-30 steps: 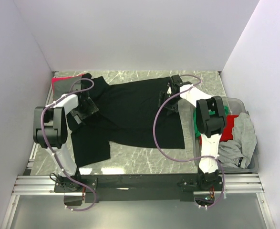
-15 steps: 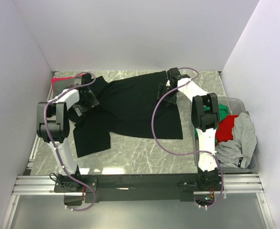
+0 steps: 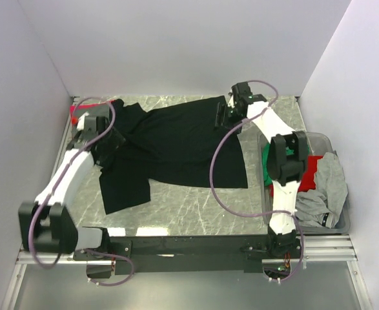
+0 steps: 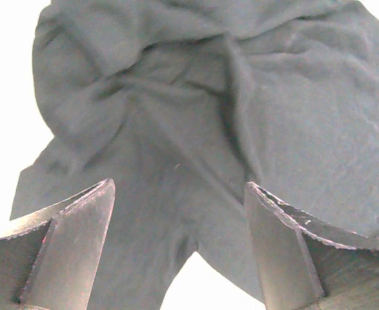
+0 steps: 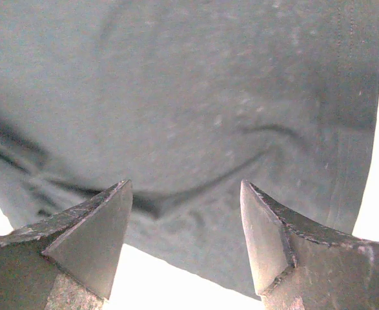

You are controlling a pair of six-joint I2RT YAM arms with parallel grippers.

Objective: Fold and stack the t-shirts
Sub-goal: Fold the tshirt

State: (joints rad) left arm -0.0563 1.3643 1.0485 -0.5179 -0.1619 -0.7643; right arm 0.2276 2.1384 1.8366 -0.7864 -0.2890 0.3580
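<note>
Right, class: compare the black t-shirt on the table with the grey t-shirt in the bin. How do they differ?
The black t-shirt lies spread across the table; the grey t-shirt is bunched up in the bin. The black t-shirt shows far more area than the grey t-shirt. The black t-shirt is dark, the grey t-shirt pale. Both are soft cloth, not yet folded.

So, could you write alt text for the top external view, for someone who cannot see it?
A large black t-shirt lies spread on a marble table, the left hand over its left end and the right hand over its far right corner. A clear bin at right holds other shirts.
</note>
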